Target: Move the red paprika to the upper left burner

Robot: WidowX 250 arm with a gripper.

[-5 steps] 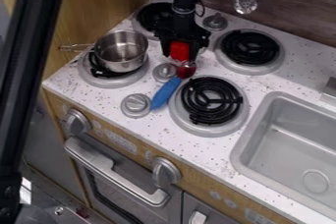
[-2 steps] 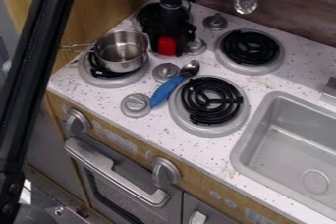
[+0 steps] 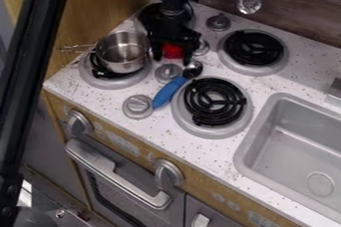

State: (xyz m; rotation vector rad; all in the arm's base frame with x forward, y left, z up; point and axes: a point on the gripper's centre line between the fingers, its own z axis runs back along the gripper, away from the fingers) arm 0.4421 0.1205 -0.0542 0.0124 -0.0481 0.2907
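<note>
The red paprika (image 3: 173, 51), partly hidden, is near the black-coiled upper left burner (image 3: 149, 14).

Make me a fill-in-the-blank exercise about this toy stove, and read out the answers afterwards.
The paprika at the pincer is coloured ____. The spoon lying on the counter has a ____ handle. The metal pot sits on a ____. In this view, the sink lies to the ____ of the pot.

Missing words: red; blue; burner; right.
</note>
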